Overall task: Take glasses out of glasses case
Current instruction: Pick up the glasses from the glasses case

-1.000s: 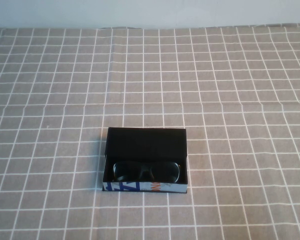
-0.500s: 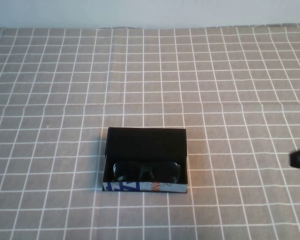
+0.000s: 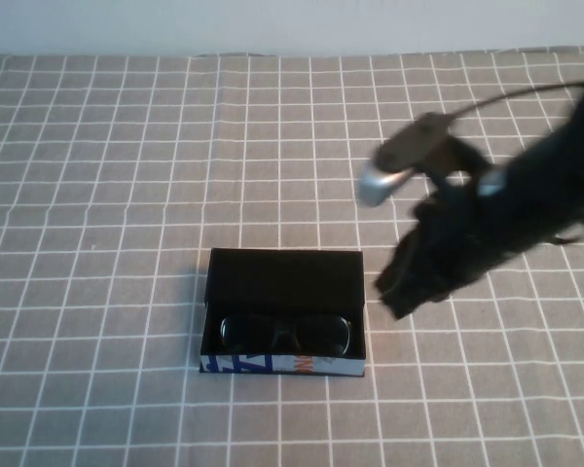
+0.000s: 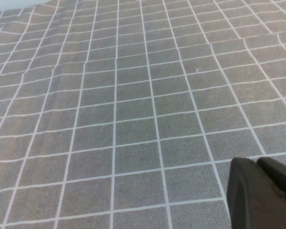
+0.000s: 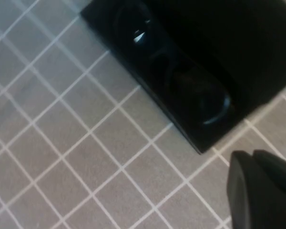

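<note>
The black glasses case lies open at the middle of the table, its white, blue and orange front strip toward me. The black glasses lie folded inside it, along the front. My right gripper hangs just right of the case, its dark arm reaching in from the right; its fingers are together and hold nothing. The right wrist view shows the glasses in the case beyond the gripper. My left gripper is out of the high view; it is shut and empty over bare cloth.
A grey tablecloth with a white grid covers the whole table. A pale wall runs along the far edge. A grey cylindrical part of the right arm sticks out above the case's right end.
My right arm has swung in from the right edge of the high view to just right of the case. The case and glasses have not moved.
</note>
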Tool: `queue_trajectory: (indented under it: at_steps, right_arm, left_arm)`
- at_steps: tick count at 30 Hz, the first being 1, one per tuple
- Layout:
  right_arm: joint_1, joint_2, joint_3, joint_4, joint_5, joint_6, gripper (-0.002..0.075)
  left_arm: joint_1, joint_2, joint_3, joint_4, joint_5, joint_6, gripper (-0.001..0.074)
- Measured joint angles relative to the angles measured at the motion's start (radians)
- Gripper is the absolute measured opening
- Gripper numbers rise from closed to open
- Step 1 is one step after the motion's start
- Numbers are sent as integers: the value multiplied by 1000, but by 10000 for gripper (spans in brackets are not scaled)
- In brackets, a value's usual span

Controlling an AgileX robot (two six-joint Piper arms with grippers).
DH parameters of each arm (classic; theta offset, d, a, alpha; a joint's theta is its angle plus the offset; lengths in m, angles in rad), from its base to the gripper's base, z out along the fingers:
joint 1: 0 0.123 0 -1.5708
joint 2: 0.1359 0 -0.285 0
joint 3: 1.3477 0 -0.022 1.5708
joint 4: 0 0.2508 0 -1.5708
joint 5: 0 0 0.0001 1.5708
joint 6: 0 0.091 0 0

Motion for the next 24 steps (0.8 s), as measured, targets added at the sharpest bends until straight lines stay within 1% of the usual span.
queue_trajectory:
  at_steps: [6, 9, 12, 16, 18, 20, 24]
  right_arm:
    - [92, 173, -208, -72, 123, -154, -15]
    - [129, 244, -282, -80, 168, -269, 10]
    - [160, 312, -331, -80, 184, -354, 76]
    - [180, 387, -361, -80, 174, -434, 214]
    - [181, 419, -376, -78, 165, -452, 267]
    - [181, 452, -391, -83, 160, -458, 292]
    - [181, 491, -425, -84, 152, -464, 307]
  left_arm:
    - [0, 0, 0, 0, 0, 0, -4]
    - [0, 0, 0, 0, 0, 0, -5]
    - [0, 0, 0, 0, 0, 0, -4]
    - [0, 0, 0, 0, 0, 0, -4]
    - [0, 0, 0, 0, 0, 0, -4]
    - [0, 0, 0, 0, 0, 0, -4]
    - [0, 0, 0, 0, 0, 0, -4]
